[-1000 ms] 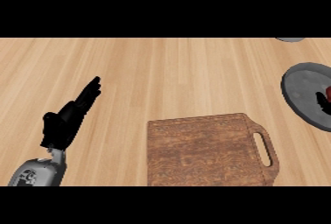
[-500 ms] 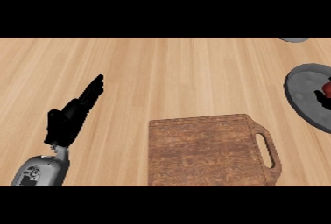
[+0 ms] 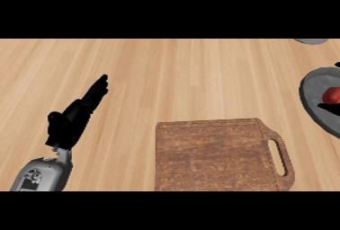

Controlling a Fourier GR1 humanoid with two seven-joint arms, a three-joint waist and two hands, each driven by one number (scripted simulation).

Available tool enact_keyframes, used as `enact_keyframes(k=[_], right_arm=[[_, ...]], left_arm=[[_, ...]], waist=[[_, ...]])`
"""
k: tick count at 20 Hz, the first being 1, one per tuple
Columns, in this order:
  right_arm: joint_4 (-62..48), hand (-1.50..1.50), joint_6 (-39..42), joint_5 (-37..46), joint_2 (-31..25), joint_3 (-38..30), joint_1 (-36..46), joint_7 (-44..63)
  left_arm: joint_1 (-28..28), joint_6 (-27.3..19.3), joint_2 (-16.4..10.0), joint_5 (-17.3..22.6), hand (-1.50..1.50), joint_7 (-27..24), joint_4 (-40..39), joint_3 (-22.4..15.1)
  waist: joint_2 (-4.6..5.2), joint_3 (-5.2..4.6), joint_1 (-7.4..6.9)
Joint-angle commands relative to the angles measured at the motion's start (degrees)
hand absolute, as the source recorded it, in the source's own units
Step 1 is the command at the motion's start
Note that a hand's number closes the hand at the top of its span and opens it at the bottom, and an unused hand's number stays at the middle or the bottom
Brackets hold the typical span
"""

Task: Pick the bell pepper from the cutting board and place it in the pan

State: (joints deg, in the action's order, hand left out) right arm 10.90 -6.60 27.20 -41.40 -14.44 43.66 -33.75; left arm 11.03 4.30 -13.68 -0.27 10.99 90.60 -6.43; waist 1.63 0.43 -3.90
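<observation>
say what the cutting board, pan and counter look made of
Cutting board: dark wood, matte, mottled brown grain. Pan: probably metal, plain dull grey, smooth. Counter: light wood or wood-look laminate, long straight plank grain.

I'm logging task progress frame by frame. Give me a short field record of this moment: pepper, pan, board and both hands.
bell pepper: red, lying in the pan, cut off by the view's right edge
pan: grey, right of the board, partly out of view
cutting board: wooden, handle slot to the right, nothing on it
left hand: open, resting at the view's left
right hand: only a dark sliver beside the pepper; state unclear
</observation>
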Motion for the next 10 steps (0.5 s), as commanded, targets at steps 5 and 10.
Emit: enact_keyframes(k=[5, 10], right_arm=[[-2.3, -1.5, 8.1, -11.5, 1.7, -11.1, 2.2, -6.8], [-4.8, -1.5, 21.7, -15.0, -4.8, -14.5, 1.7, -5.7]], left_arm=[[1.6, -1.0, 0.9, -1.0, 0.0, 0.3, -0.5, -0.2], [0.0, 1.1, -0.5, 0.7, 0.0, -0.3, -0.6, 1.2]], waist=[[0.27, 0.2, 0.64], [0.04, 0.04, 0.84]])
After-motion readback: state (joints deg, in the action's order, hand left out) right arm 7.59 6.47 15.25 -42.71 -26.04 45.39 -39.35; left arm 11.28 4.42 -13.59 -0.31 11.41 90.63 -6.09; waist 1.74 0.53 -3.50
